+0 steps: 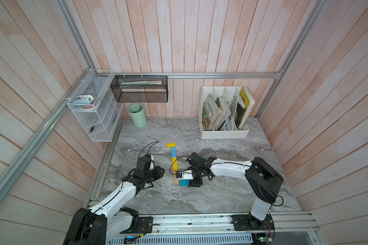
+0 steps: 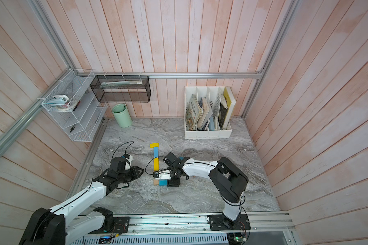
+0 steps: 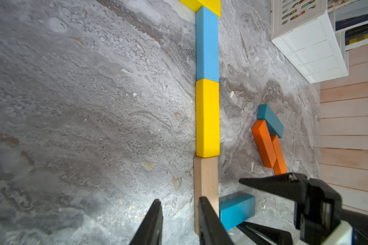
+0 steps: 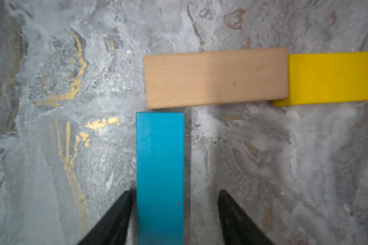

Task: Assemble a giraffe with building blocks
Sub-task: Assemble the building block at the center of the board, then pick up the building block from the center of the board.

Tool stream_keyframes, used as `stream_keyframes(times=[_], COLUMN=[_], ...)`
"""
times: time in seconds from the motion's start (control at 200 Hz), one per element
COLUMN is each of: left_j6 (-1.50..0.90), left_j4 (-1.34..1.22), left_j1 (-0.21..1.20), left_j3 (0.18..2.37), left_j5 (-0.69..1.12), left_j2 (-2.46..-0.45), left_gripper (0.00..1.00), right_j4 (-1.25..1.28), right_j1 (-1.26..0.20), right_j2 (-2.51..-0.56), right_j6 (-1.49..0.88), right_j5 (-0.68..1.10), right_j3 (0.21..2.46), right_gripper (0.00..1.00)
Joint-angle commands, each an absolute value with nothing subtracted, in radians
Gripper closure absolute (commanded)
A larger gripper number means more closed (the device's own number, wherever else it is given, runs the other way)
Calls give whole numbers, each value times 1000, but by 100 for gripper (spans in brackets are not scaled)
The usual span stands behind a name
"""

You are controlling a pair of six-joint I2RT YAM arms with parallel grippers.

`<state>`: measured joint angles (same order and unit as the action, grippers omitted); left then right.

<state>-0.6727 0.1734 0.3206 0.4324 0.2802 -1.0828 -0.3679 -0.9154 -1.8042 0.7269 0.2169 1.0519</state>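
Beside tan block (image 4: 216, 77): teal block (image 4: 159, 169) (square to it).
Right gripper (image 4: 174, 191): apart, straddling teal block.
Left gripper (image 3: 179, 199): slightly apart, empty.

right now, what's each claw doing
left claw: partly open, empty
right claw: open, straddling the teal block, not gripping it

Bimanual pose. The left arm (image 1: 117, 193) reaches forward and inward, its wrist low. The left gripper (image 3: 179, 200) is slanted, its fingers (image 3: 153, 222) parted by a narrow gap. The right arm (image 1: 232, 168) bends at the elbow and extends toward the centre. The right gripper (image 4: 174, 192) points downward, fingers (image 4: 113, 218) spread wide.
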Motion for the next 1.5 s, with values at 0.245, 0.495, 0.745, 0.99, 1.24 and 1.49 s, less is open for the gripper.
stream_keyframes(times=[0.245, 0.495, 0.745, 0.99, 1.24, 1.49], left_j6=[-653, -654, -673, -675, -680, -672], left_j4=[185, 177, 135, 132, 122, 126], left_j1=[314, 313, 308, 308, 308, 308], left_j3=[457, 448, 428, 422, 410, 404], left_j5=[282, 283, 309, 316, 327, 324], left_j2=[-1075, -1072, -1083, -1072, -1072, -1069], left_gripper=[67, 67, 67, 67, 67, 67], right_j4=[-437, -202, -407, -486, -519, -604], right_j1=[-914, -907, -676, -654, -611, -605], right_j2=[-1766, -1352, -1306, -1546, -1791, -1890], right_j6=[704, 207, -177, -133, -52, -22], right_j5=[99, -138, -54, -95, -113, -42], right_j3=[1000, 887, 943, 1053, 1216, 1292], right_gripper=[2, 2, 2, 46, 43, 40])
